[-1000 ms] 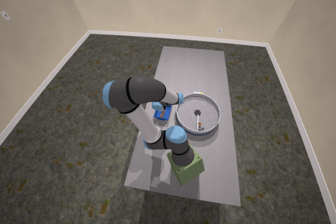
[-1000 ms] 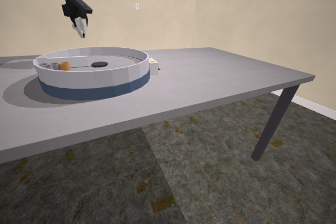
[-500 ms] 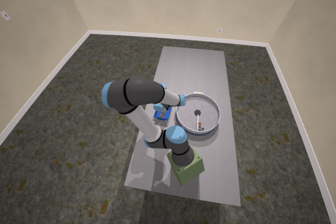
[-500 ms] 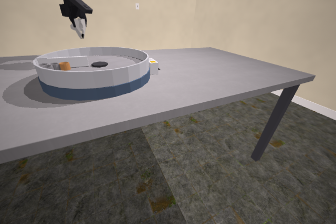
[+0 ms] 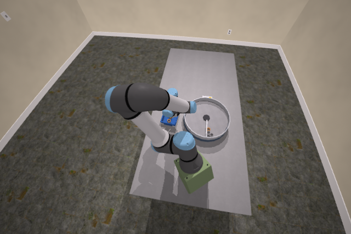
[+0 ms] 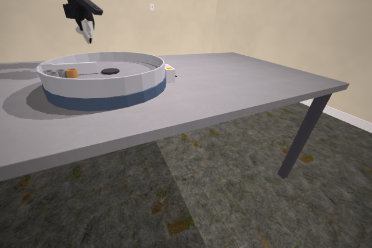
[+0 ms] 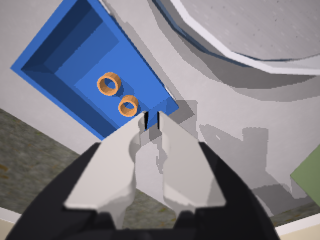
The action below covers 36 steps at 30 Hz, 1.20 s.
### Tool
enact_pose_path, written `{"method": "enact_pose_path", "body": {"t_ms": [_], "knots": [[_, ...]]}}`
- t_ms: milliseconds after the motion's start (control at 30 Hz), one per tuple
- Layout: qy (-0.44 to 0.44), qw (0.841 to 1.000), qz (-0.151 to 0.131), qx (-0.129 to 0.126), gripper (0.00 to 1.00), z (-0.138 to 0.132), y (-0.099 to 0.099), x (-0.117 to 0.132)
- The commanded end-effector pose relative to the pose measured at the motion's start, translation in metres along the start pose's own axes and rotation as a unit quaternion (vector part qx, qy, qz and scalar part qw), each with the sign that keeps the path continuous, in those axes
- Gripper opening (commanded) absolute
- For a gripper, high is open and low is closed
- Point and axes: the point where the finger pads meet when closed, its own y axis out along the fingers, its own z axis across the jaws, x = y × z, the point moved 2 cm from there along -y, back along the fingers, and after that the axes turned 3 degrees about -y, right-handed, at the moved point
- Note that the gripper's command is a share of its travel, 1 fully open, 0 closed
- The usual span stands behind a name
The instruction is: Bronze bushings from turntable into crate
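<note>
Two bronze bushings (image 7: pixel 102 90) (image 5: pixel 169 121) are being kept in the crate (image 7: pixel 112 50) (image 5: pixel 169 124) and one bronze bushing (image 5: pixel 208 129) (image 6: pixel 71 73) is being left on the turntable (image 5: pixel 216 124) (image 6: pixel 104 87), while the empty jaws (image 6: pixel 90 41) are being held nearly shut.

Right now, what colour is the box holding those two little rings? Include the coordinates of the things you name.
The crate (image 5: pixel 164 122) (image 7: pixel 116 54) is blue; it shows best in the wrist view.

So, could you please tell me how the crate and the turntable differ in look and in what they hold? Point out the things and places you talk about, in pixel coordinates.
The crate (image 5: pixel 163 123) (image 7: pixel 60 106) is blue and four-sided; the turntable (image 5: pixel 226 124) (image 6: pixel 104 87) (image 7: pixel 260 67) is round, with a pale wall above a dark blue base. The crate holds two bronze bushings (image 7: pixel 108 84) (image 7: pixel 128 106), while the turntable holds one bronze bushing (image 5: pixel 208 129) (image 6: pixel 71 73) beside grey ones. Both are open-topped and stand on the table (image 5: pixel 207 69) (image 6: pixel 225 89).
</note>
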Motion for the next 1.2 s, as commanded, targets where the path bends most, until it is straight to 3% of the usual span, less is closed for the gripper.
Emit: {"method": "enact_pose_path", "body": {"t_ms": [0, 1167], "knots": [[-0.018, 1.0, -0.002, -0.002, 0.06, 0.007, 0.0, -0.003], [-0.162, 0.987, -0.002, -0.003, 0.06, 0.078, 0.001, -0.044]]}}
